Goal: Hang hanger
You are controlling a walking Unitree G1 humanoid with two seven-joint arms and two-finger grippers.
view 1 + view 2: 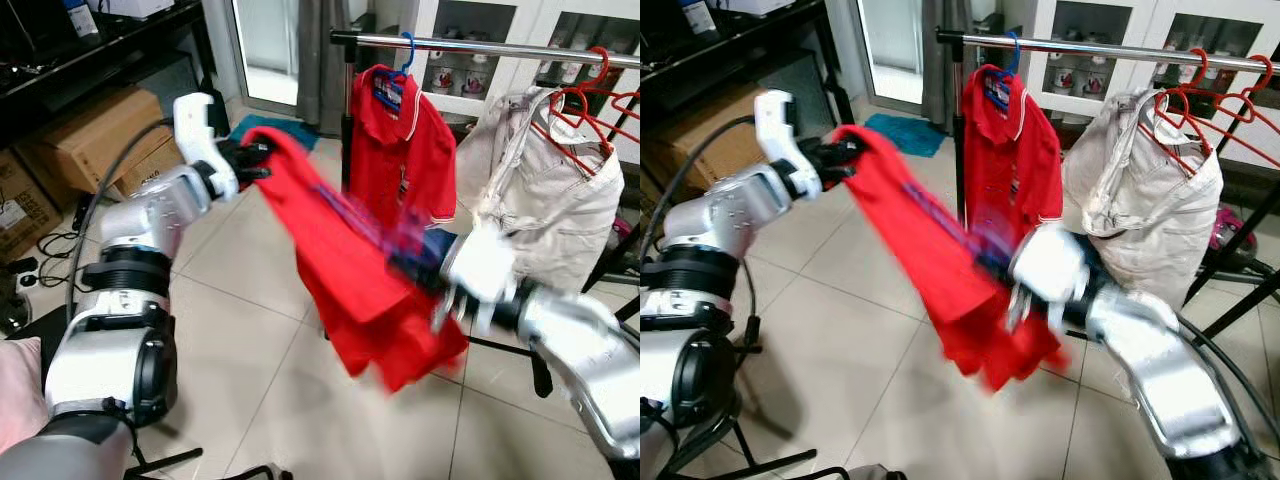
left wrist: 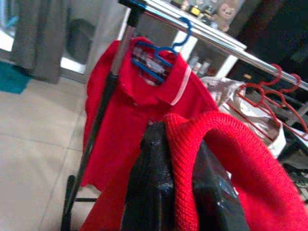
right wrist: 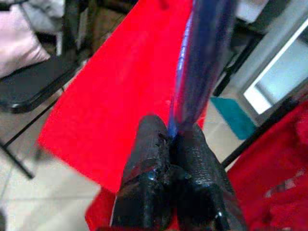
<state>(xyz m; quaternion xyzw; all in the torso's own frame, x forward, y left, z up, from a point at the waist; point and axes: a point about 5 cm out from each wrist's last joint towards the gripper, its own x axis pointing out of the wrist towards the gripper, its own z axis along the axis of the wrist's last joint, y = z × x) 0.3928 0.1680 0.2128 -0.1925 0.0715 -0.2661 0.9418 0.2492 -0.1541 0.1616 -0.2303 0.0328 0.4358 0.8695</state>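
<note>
A red shirt point(image 1: 350, 270) hangs stretched between my two grippers in front of the clothes rail point(image 1: 480, 45). My left gripper point(image 1: 255, 160) is raised at the left and is shut on the shirt's knitted edge point(image 2: 185, 159). Lower at the right, blurred, my right gripper point(image 3: 171, 137) is shut on a blue hanger point(image 3: 197, 62) that lies against the shirt. On the rail hangs another red shirt point(image 1: 400, 150) on its own blue hanger point(image 2: 161, 53), just behind the held one.
A beige garment point(image 1: 540, 190) and red hangers point(image 1: 590, 110) fill the rail's right part. Cardboard boxes point(image 1: 90, 140) and a black shelf stand at the left, a white cabinet point(image 1: 470, 70) behind. A pink cushion point(image 1: 20, 390) and a black seat point(image 3: 29, 91) are close by.
</note>
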